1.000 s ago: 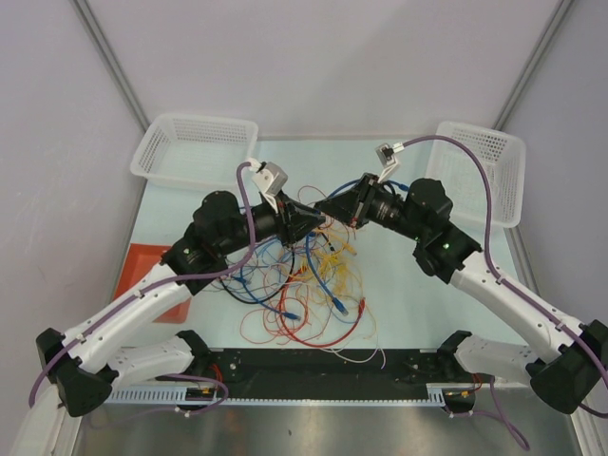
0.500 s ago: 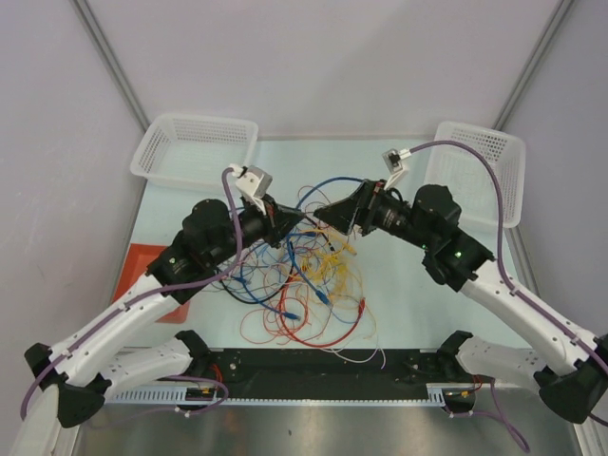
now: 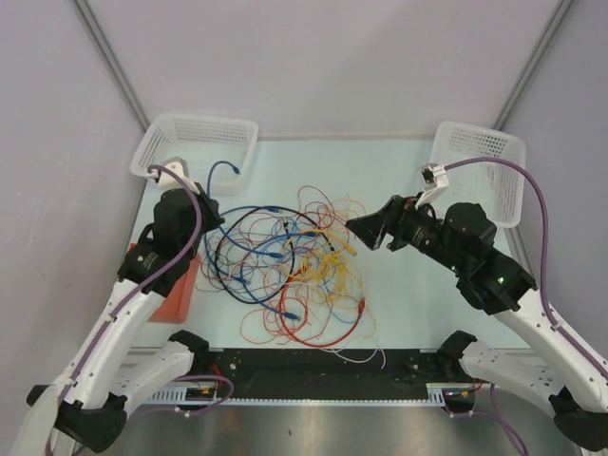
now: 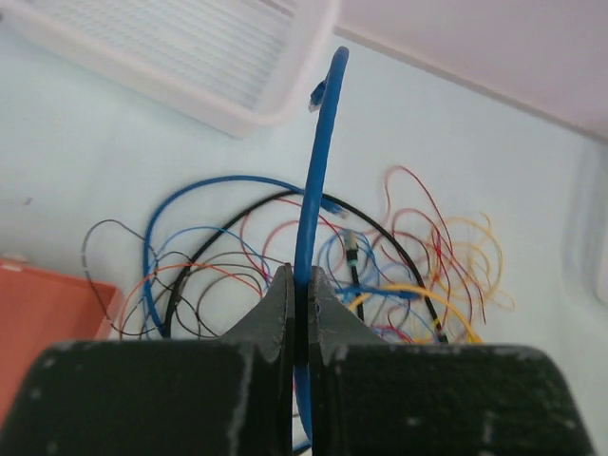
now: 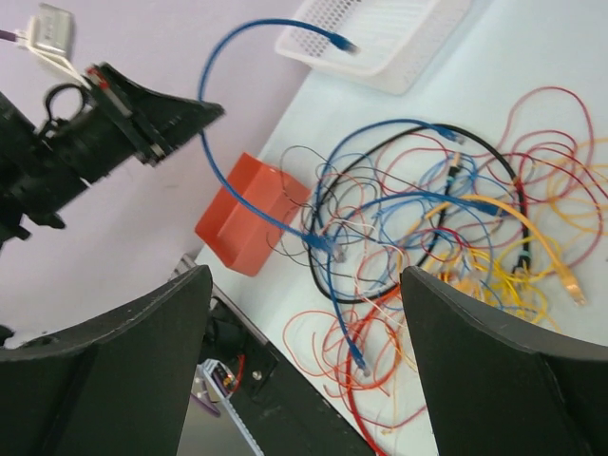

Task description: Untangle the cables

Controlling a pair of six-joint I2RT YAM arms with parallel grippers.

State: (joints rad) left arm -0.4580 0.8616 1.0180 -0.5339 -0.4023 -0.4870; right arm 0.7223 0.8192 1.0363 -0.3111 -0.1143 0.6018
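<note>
On the pale green tabletop (image 3: 408, 294), between the two arms, we see the tangle of thin red, blue, yellow, orange and black cables (image 3: 304, 275) lying in loose loops. Our left hand (image 4: 299, 285) is closed tight on one thin blue cable (image 4: 315, 161), which stands up from between the fingers and arcs toward the white perforated plastic basket (image 4: 190, 57) at the far left corner, its small plug tip hanging free in the air. Our right hand (image 3: 356, 231) hovers above the right edge of the tangle with its fingers spread wide, holding nothing.
</note>
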